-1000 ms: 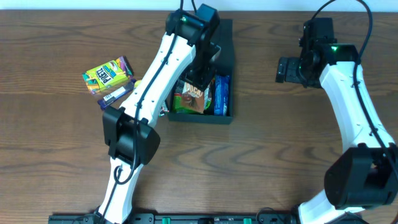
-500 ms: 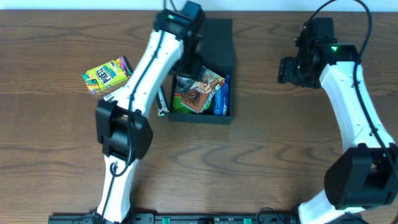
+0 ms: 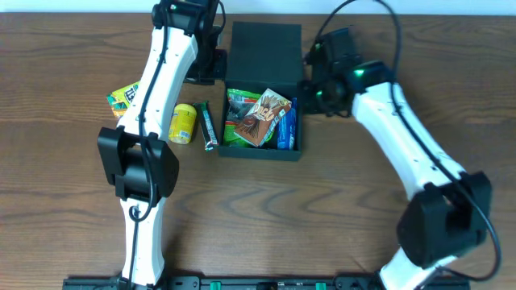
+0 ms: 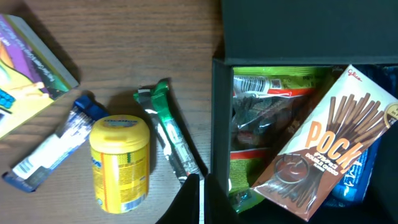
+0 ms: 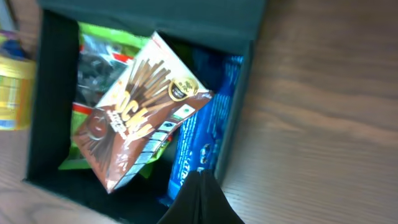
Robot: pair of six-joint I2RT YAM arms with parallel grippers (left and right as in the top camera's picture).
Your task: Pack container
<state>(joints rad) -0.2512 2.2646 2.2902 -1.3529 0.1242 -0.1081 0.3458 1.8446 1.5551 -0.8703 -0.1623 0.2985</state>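
From overhead, we are seeing the container (image 3: 263, 47) sitting at the far middle of the worktop (image 3: 355, 201), with its lid lying open and flat behind it. A Pocky box (image 3: 266, 119) is resting tilted on a green packet (image 3: 239, 109), beside a blue packet (image 3: 289, 125). We are holding our left pincer (image 3: 205, 68) just beside the container's left wall and our right pincer (image 3: 313, 84) just beside its right wall.

Through the left wrist, we are watching our fingertips (image 4: 191, 198) pressing together on nothing above the container's left edge. A yellow can (image 4: 120, 163), a green-wrapped bar (image 4: 170, 140), a blue-and-white packet (image 4: 51, 152) and a yellow-green box (image 4: 28, 68) are lying on the worktop to the left.

Through the right wrist, we are keeping the fingers closed and empty over the container's right wall, with the Pocky box lying slantwise inside.
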